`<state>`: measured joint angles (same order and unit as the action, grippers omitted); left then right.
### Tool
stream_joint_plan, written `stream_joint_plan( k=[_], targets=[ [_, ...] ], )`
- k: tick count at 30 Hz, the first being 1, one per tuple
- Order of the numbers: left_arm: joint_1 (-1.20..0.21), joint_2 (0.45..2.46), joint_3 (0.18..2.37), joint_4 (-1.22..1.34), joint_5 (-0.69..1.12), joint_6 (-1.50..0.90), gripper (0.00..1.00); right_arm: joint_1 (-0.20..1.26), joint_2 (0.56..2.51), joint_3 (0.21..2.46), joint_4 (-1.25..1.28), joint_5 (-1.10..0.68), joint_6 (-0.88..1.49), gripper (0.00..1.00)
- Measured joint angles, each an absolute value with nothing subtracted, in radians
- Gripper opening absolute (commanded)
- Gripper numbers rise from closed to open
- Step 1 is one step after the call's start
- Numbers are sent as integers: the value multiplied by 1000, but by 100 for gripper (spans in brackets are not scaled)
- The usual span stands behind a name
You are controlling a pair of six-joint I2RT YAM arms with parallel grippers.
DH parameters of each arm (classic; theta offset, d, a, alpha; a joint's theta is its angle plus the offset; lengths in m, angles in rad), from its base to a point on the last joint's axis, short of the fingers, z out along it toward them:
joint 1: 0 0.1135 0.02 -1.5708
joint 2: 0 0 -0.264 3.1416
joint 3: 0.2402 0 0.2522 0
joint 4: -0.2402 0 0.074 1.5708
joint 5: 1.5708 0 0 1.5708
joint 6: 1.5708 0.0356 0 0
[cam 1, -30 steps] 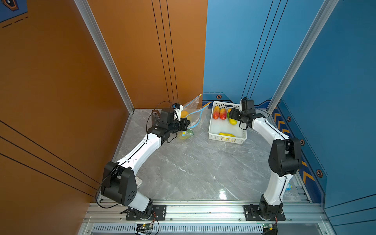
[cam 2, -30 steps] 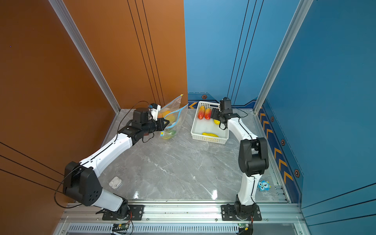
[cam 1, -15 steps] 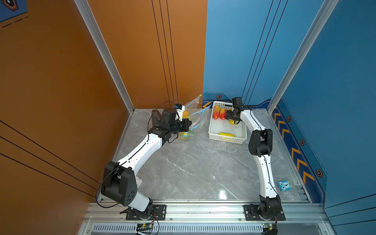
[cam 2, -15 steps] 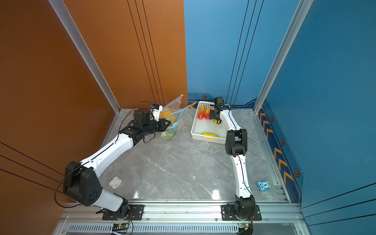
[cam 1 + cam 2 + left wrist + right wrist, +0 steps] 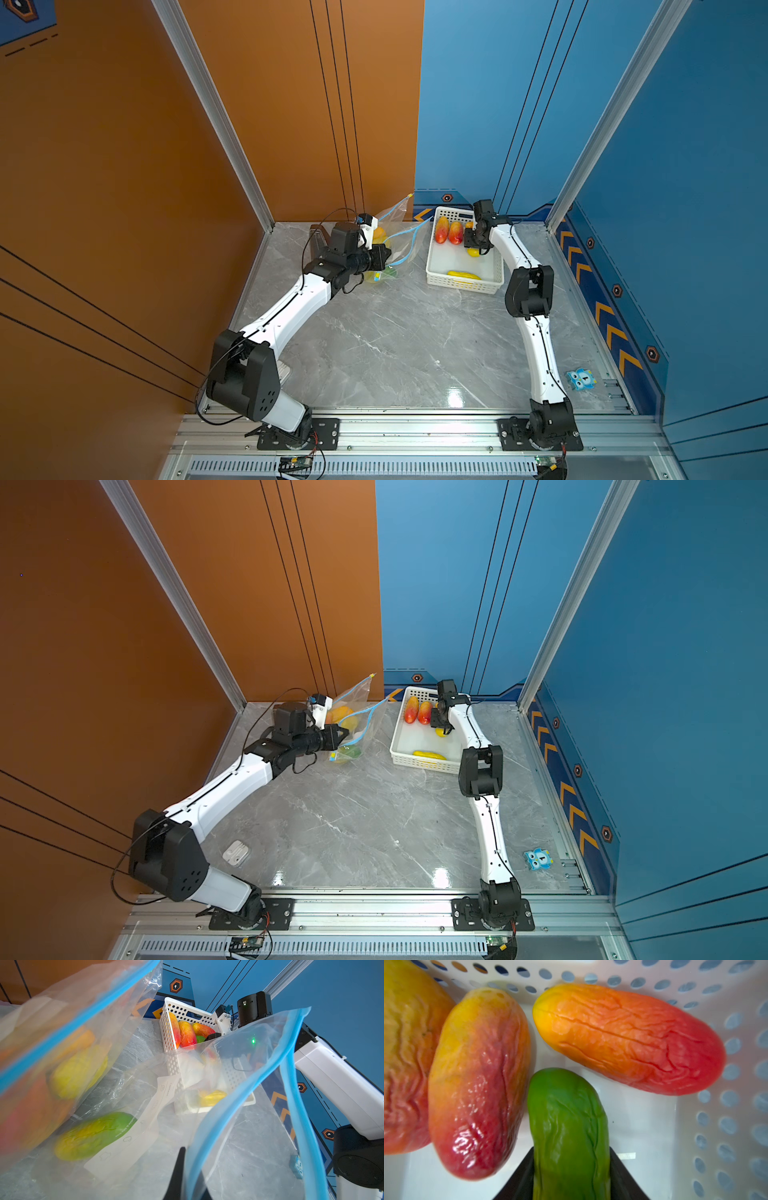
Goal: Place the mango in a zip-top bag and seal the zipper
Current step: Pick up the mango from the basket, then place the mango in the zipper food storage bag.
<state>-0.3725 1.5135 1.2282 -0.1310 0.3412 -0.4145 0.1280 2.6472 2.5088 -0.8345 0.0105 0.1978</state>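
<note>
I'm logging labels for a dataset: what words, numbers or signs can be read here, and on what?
"Content:" on the white label of the zip-top bag.
Smaller print along that label: too blurred to read.
"1", as far as it can be made out, on the blue owl tag.
Nothing else is readable.
</note>
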Motion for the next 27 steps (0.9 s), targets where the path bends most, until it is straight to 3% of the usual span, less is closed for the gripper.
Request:
stream_joint_plan(
  k=[4,7,11,14,20,27],
  targets=[
    [-373,1511,1228,-131,341,-415,0,134,2473,2288,-824,-8,198,30],
    [-374,1511,1227,-131,341,-415,0,144,2189,1955,-685,-44,213,26],
    [-374,1511,1228,-131,341,-416,0,168,1678,1465,-270,-138,315,26],
    [-374,1512,1234,-132,342,-425,0,247,1427,1257,67,-148,356,26],
    [-381,1528,1277,-131,343,-461,0,544,1390,1165,462,-147,337,27],
    [-386,1540,1287,-131,347,-489,0,642,1593,1227,622,-159,320,27]
  ],
)
